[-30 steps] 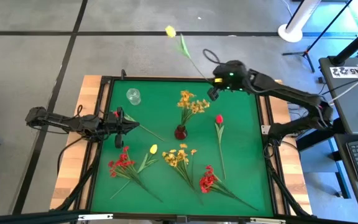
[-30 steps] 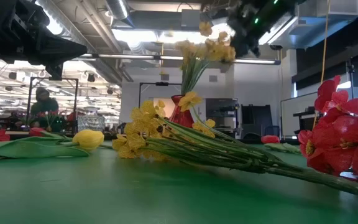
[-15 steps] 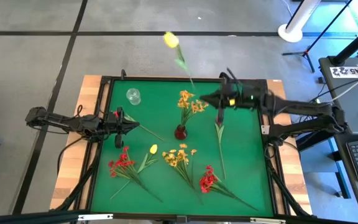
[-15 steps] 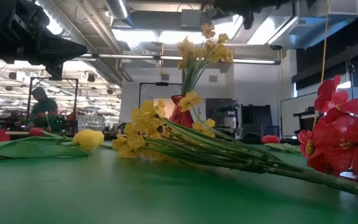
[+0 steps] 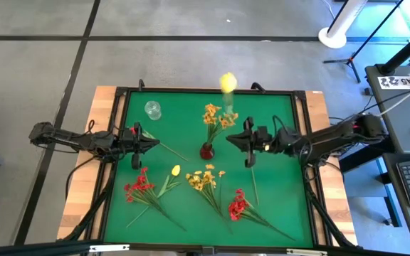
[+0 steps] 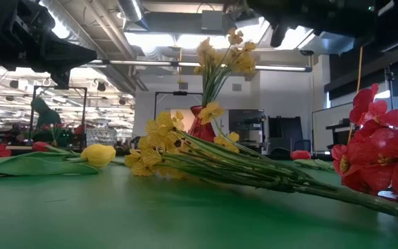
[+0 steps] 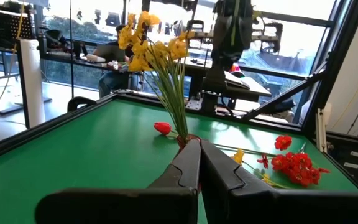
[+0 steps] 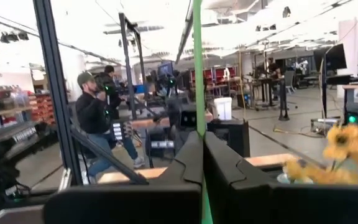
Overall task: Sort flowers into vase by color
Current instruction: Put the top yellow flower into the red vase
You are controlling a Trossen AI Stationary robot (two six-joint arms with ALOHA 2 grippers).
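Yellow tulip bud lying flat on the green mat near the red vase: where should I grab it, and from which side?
Grip the thin green stem just behind the yellow tulip bud, coming straight down with the tool's fingers across it. It lies flat, and farther along its stem seems to cross the red blossom spray. The left tool, shut, looks nearer.

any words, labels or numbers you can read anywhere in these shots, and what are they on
None can be read for certain.
The white card on the desk beside the table carries dark characters, too small and blurred to make out.
The flowers, the red vase and the green mat show no print.
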